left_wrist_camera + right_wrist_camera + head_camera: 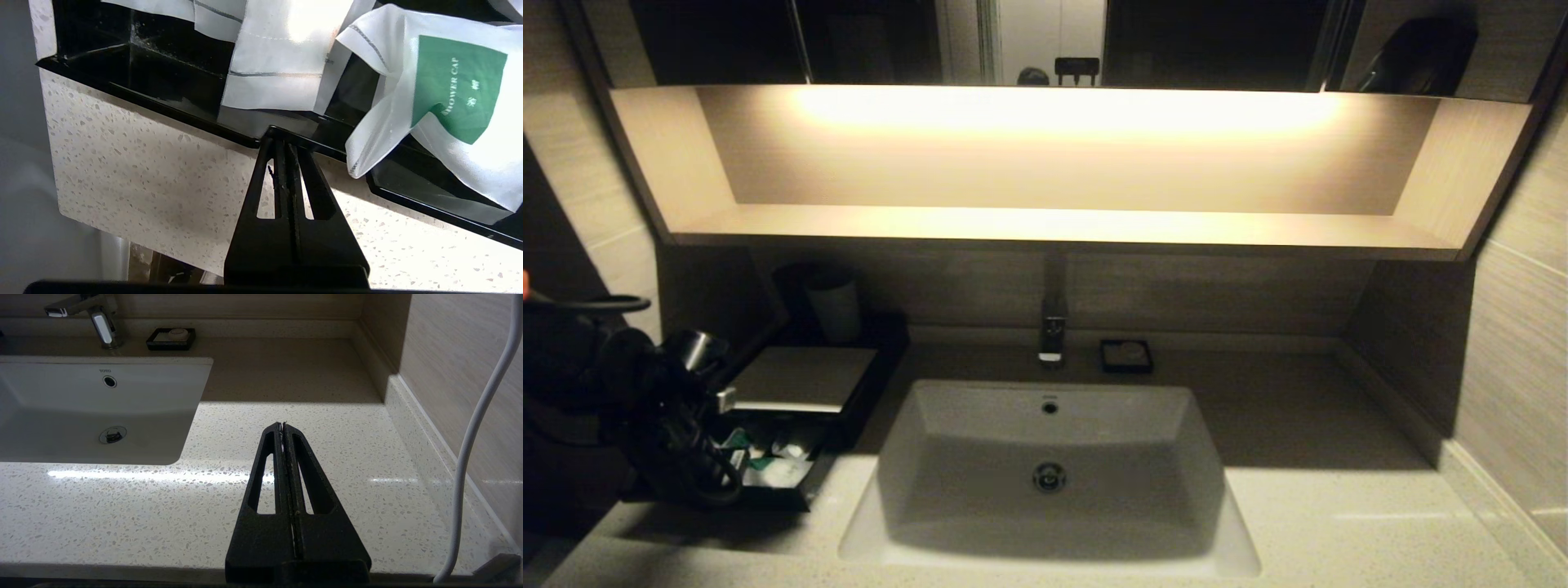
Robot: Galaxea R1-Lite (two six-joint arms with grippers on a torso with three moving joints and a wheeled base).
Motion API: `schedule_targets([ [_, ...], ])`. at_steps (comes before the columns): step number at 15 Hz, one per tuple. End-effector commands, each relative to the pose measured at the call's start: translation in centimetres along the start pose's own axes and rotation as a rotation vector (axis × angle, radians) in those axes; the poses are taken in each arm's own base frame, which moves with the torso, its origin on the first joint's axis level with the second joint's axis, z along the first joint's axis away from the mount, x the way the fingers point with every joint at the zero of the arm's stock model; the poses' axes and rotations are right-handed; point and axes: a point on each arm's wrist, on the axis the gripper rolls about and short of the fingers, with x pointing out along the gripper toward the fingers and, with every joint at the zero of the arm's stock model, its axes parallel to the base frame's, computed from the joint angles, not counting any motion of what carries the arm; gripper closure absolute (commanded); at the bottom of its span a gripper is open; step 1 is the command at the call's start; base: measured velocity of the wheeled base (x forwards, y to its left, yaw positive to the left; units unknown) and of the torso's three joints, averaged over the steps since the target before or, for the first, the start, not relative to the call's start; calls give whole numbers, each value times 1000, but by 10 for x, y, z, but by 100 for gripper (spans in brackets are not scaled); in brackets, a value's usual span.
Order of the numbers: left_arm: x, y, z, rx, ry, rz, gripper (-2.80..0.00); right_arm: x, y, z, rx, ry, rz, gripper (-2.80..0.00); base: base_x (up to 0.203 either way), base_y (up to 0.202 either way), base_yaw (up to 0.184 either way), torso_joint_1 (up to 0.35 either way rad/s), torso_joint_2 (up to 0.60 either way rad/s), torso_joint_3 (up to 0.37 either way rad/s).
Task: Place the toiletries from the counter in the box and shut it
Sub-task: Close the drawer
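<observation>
Left wrist and head views show drawer packets.

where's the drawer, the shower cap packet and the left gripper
drawer (171, 116): left wrist view, on its black front rim
shower cap packet (457, 87): left wrist view, on its green label
left gripper (282, 136): left wrist view, at the shut fingertips against the drawer rim

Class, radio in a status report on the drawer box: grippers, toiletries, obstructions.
Left gripper shut, tips at the black box's open drawer. White-and-green wrapped packets inside. Right gripper shut, idle over speckled counter. No obstruction visible.
</observation>
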Motion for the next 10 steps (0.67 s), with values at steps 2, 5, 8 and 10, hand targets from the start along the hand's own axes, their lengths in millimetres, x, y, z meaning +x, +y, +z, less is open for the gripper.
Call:
schedule_targets([
  [2,1,0,1,1,-5,1,0,0,0,0,0,0,0,0,0,0,0,0,0,0],
  [5,0,0,4,-2,-23,3,0,0,0,0,0,0,0,0,0,0,0,0,0,0],
  [8,0,0,9,-6,-39,3,0,0,0,0,0,0,0,0,0,0,0,0,0,0],
  [10,0,0,11,-8,-46,2,0,0,0,0,0,0,0,0,0,0,0,0,0,0],
])
